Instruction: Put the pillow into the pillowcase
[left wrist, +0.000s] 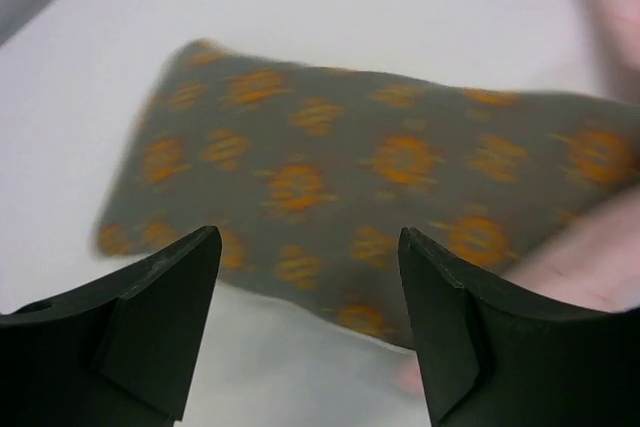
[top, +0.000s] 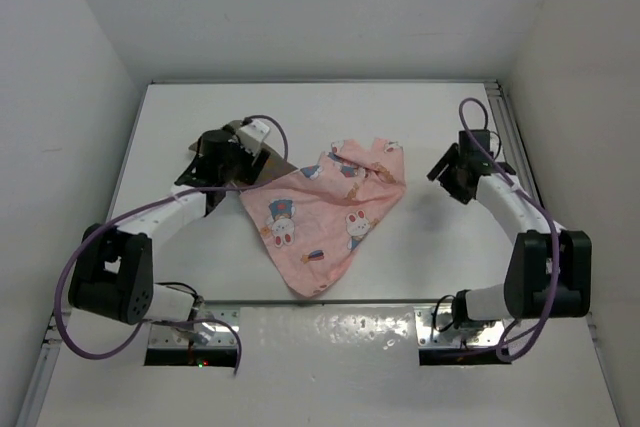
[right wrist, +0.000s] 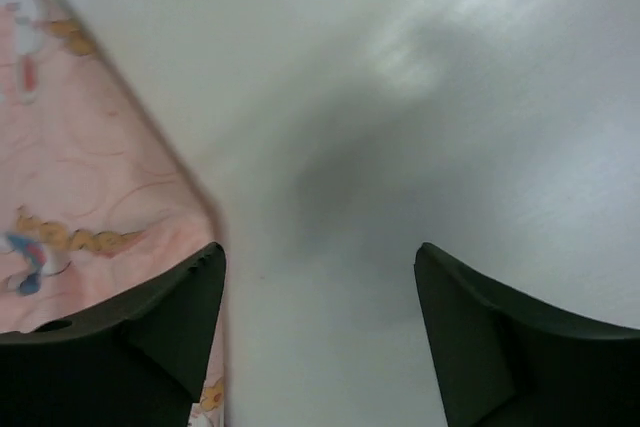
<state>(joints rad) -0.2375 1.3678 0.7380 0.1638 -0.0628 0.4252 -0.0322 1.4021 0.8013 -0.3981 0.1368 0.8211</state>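
The pillow (left wrist: 380, 177) was seen flat on the table (top: 420, 107), at the left side of the pillowcase (top: 325, 212). It was not inside yet. The 2 were touching. In the left wrist view the pillow's right end met the pink cloth, & it could not be told if that end was tucked under or just beside it.

The L gripper (left wrist: 310, 247) was held right over the pillow, w/ its 2 fingers spread wide & nothing between them. The pillow's long side ran left to right across that view, the same way the fingers open. So the pillow looked too long to be pinched end to end. Only its near long edge sat in the gap. That view was a bit blurry.

The R gripper (right wrist: 320, 257) was spread wide too & held nothing. It was over bare table, just past the right edge of the pillowcase & well apart from the pillow.

So the L arm was much nearer the pillow, & the R arm nearer the case. It was judged that the pillow would best be picked up by the L side, prob. by the near edge or w/ the wrist turned. Where the case's mouth was could not be told.
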